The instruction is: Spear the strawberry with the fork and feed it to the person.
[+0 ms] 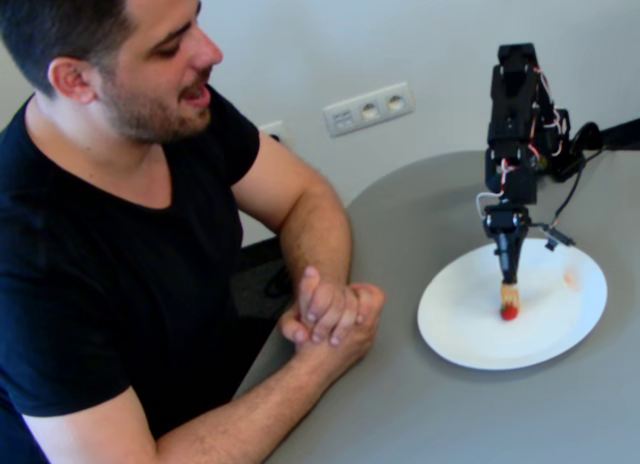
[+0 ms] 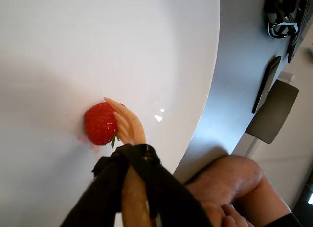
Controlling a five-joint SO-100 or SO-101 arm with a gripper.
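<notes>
While the person (image 1: 130,214) sits at the grey table (image 1: 420,404) with his hands (image 1: 332,316) folded at its edge, he leans in and looks toward the food — he seems to be waiting to be fed. His mouth is a little open.

Next comes the black robot arm (image 1: 520,114), which stands over the white plate (image 1: 470,334) and points almost straight down. That way the fork can push into the fruit from above.

At the end of the arm, the gripper (image 2: 128,161) has its jaws pressed tight around the handle of the fork (image 2: 129,126), so the fork cannot slip when it pushes.

The fork is small and pale yellow-orange. In the wrist view its short tines lie against the side of the strawberry (image 2: 100,123).

The strawberry is the smallest thing. It is bright red and sits on the plate, near the middle. I think the fork is just poking into it now, but I cannot tell how deep. Lifting it to the man is not yet done.
</notes>
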